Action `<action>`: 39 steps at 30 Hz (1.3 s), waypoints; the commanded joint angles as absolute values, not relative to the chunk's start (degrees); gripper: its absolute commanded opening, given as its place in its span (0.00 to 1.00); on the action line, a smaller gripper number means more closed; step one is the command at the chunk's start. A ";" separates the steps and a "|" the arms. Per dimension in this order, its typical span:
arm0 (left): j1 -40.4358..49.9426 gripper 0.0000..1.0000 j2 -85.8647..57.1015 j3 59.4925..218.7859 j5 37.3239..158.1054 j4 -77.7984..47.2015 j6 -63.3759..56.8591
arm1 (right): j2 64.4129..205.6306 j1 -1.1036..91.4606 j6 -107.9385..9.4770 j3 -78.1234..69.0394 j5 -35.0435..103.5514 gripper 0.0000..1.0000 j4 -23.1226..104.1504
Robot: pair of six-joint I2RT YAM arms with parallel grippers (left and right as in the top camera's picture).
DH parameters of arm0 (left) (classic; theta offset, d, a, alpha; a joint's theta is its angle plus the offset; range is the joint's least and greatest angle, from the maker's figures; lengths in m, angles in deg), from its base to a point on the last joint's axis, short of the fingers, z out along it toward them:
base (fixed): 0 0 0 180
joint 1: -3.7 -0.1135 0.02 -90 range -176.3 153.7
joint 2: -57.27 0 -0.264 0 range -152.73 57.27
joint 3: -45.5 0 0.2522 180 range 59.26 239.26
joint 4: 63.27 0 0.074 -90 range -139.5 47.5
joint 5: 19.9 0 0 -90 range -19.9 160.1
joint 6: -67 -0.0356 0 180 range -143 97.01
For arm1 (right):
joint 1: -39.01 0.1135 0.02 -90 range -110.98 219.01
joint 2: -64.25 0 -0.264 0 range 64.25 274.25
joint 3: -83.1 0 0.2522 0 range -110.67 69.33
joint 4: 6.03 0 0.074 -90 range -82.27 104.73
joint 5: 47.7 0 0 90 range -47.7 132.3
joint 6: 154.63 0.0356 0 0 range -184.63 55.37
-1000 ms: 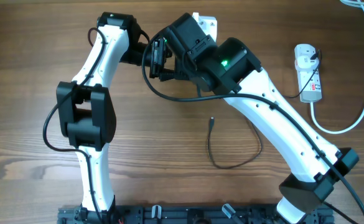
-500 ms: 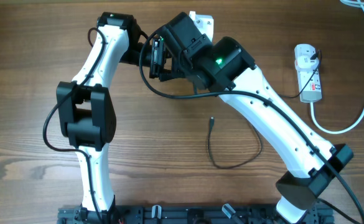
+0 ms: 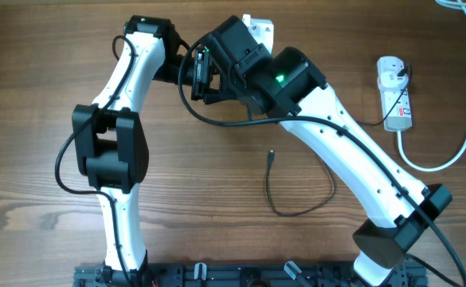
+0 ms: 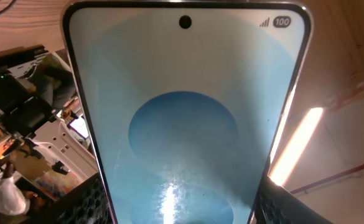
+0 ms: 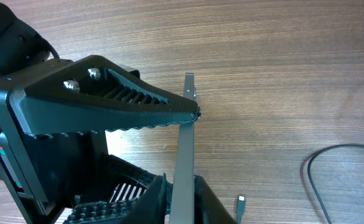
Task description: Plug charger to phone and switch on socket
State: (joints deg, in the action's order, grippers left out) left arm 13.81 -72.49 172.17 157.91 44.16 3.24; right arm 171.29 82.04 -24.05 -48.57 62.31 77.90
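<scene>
Bright cyan-screen rectangular phone (image 4: pixel 182 124) is held above wooden bench (image 3: pixel 41 119), clamped across its width by left fingers (image 4: pixel 88 202). Right fingers (image 5: pixel 149 194) are seen close beside its thin edge; grip cannot be told. Small dark plug tip of thin black charger cable (image 3: pixel 271 155) is seen flat on bench, well apart, nearer right arm.

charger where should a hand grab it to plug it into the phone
Take the charger just behind its plug tip, coming straight down from above: the tip lies flat and free on the table, and the cable runs straight back from it before looping.
</scene>
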 commanded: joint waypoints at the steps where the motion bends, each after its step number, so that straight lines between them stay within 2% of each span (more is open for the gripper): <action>1: 13.59 0.63 -69.69 173.72 160.44 44.40 2.74 | 172.54 82.13 -23.92 -49.80 63.44 0.11 77.62; 6: 13.59 0.63 -69.69 173.72 160.44 44.38 2.74 | 172.52 82.13 -23.64 -49.80 63.03 0.05 77.64; 11: 13.59 0.66 -69.69 173.72 160.44 44.29 2.74 | 172.52 82.13 -21.12 -49.80 61.94 0.04 77.29; 12: 13.59 0.70 -69.69 173.72 160.44 43.94 2.74 | 172.45 82.13 -20.88 -49.80 61.45 0.04 77.11; 13: 13.59 0.80 -69.69 173.72 160.44 43.92 2.74 | 172.36 82.13 -20.40 -49.82 60.69 0.04 76.83; 17: 13.59 1.00 -69.69 173.72 160.44 43.90 2.74 | 171.38 82.02 -10.52 -49.86 60.67 0.04 76.70; 22: 13.59 1.00 -69.69 173.72 160.07 43.92 2.74 | 167.93 79.55 13.74 -49.86 61.74 0.04 77.42; 23: 13.59 0.98 -69.69 173.72 160.07 43.94 2.76 | 167.29 79.11 16.93 -49.86 61.76 0.04 77.42; 26: 13.59 0.82 -69.69 173.72 160.09 43.94 2.76 | 166.94 78.78 24.75 -49.86 61.70 0.05 77.48; 29: 13.59 0.78 -69.69 173.72 160.09 43.94 2.76 | 166.94 78.81 36.54 -49.86 59.90 0.09 78.38; 31: 13.59 0.78 -69.69 173.72 160.09 43.94 2.76 | 166.94 78.78 42.11 -49.86 58.07 0.11 78.73; 34: 13.59 0.78 -69.69 173.72 160.12 43.97 2.76 | 166.97 78.81 43.60 -49.84 57.78 0.12 78.73; 36: 13.59 0.72 -69.69 173.72 160.12 43.99 2.79 | 166.99 78.81 44.43 -49.84 57.67 0.09 79.45; 37: 13.59 0.72 -69.69 173.72 160.14 43.97 2.79 | 166.99 78.81 47.95 -49.84 57.65 0.08 80.79; 39: 13.59 0.65 -69.69 173.72 160.14 43.99 2.79 | 166.99 78.81 54.02 -49.84 57.67 0.08 82.84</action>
State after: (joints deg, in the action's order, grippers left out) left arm 13.75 -72.14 172.49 159.18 43.99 3.09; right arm 168.89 78.61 45.67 -48.57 57.54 82.16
